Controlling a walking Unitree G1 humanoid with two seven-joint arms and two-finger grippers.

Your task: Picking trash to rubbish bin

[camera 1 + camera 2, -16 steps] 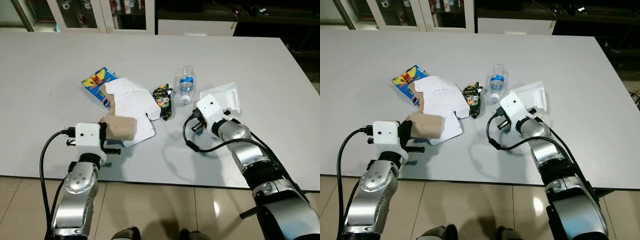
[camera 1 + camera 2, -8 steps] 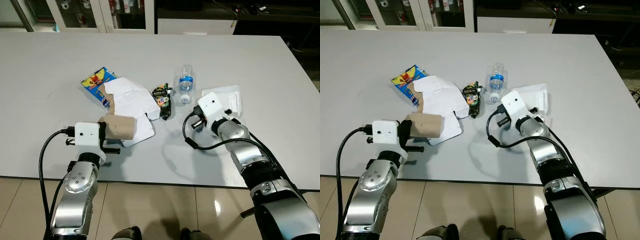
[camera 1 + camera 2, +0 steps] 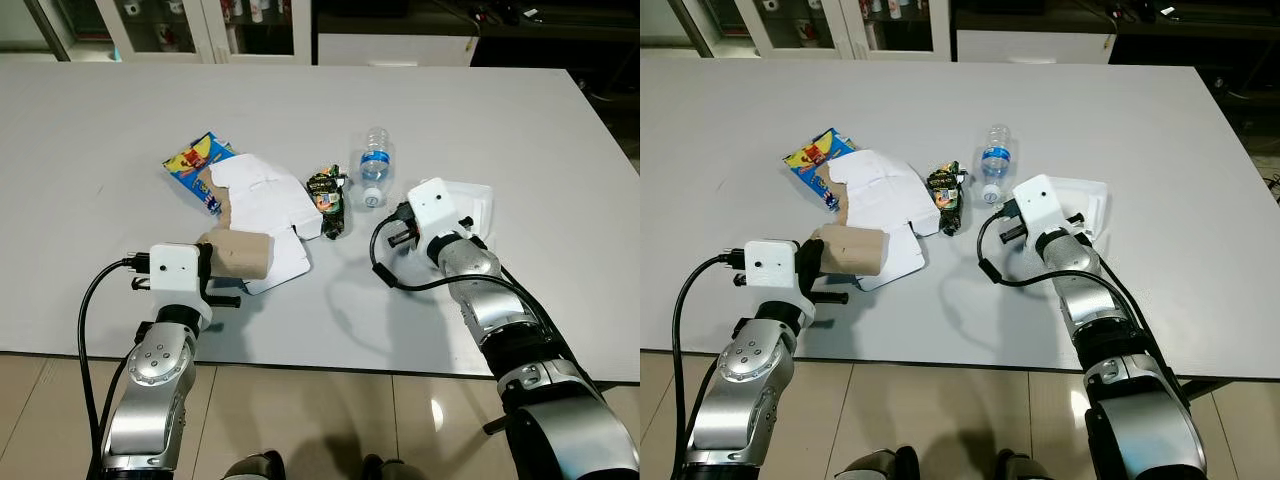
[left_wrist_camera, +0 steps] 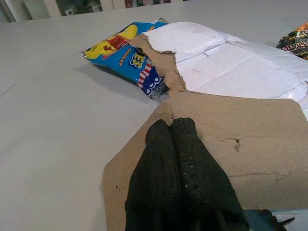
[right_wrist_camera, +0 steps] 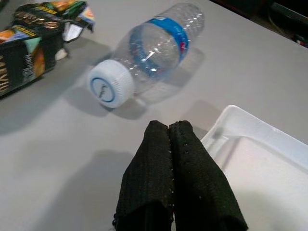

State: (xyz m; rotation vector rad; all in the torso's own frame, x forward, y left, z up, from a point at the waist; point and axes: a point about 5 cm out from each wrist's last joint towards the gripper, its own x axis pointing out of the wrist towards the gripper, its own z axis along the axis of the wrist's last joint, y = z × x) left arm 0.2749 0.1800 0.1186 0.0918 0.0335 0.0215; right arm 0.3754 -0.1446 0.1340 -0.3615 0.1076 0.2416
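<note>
Right wrist view: right gripper (image 5: 169, 126) is hovering with fingers pressed together, holding nothing, over the corner of a white foam tray (image 5: 269, 166), just beside a plastic bottle (image 5: 149, 53) lying on the table (image 3: 120, 120). Left gripper (image 4: 171, 122) is hovering fingers closed, empty, over brown torn cardboard (image 4: 250, 139). White paper (image 3: 262, 195), a blue snack bag (image 3: 195, 160) and a dark wrapper (image 3: 327, 195) are lying mid-table.
</note>
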